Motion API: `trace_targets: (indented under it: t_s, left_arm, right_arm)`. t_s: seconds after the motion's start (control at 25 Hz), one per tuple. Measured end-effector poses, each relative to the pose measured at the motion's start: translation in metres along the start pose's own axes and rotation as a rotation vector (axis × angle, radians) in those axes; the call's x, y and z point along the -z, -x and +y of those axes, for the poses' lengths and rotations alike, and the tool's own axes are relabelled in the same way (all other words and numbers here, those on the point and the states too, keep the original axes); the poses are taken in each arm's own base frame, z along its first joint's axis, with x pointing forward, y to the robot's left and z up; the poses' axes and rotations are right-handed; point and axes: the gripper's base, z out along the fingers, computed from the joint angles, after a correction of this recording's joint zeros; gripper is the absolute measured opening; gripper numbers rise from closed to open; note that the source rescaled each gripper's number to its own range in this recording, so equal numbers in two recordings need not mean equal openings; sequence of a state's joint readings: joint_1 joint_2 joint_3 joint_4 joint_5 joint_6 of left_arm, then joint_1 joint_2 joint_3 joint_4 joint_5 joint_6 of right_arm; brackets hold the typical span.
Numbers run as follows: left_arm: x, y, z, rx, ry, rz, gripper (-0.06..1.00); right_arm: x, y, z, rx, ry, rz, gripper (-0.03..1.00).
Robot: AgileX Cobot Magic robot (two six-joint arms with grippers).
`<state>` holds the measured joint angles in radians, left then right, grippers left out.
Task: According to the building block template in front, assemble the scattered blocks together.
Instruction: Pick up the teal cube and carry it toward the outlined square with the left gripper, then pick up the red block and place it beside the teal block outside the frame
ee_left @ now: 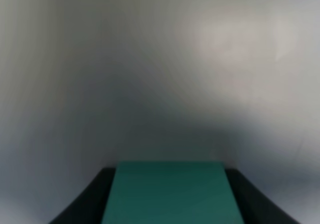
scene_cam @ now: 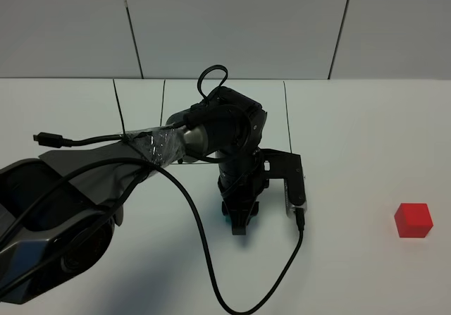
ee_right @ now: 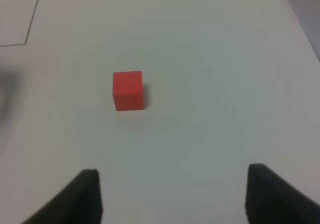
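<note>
Left gripper (ee_left: 170, 206): clamped on the green cube (ee_left: 170, 189), held low over the middle of the table (scene_cam: 352, 153), we judge for joining there. Right gripper (ee_right: 172, 196): jaws parted, empty, facing the red cube (ee_right: 128, 90), which lies alone at the right. The template: we cannot see it.

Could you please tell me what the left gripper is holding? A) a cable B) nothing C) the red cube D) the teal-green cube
D: the teal-green cube sits clamped in the left gripper, while the red cube lies free on the table.
</note>
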<state>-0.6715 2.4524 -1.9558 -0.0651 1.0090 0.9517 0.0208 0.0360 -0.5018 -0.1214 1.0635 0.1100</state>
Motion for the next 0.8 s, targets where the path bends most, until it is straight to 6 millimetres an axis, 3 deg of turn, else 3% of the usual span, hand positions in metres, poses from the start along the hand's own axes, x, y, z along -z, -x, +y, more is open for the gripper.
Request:
trace_targets:
  t_s: [0.24, 0.32, 0.6, 0.68, 0.8]
  left_arm:
    - [0.0, 0.0, 0.0, -0.003, 0.0, 0.0, 0.0]
    - [0.0, 0.0001, 0.0001, -0.003, 0.001, -0.001, 0.05]
    - [0.0008, 0.0012, 0.0023, -0.004, 0.023, -0.011, 0.8]
    - [0.0008, 0.0013, 0.0025, -0.003, 0.025, -0.012, 0.93]
    - [0.0008, 0.0013, 0.0025, 0.003, 0.025, -0.012, 0.99]
  right_arm:
    - [0.0, 0.0, 0.0, 0.0, 0.0, 0.0, 0.58]
    - [0.0, 0.0, 0.0, 0.0, 0.0, 0.0, 0.58]
    - [0.0, 0.0, 0.0, 0.0, 0.0, 0.0, 0.58]
    - [0.0, 0.0, 0.0, 0.0, 0.0, 0.0, 0.58]
    - [0.0, 0.0, 0.0, 0.0, 0.0, 0.0, 0.58]
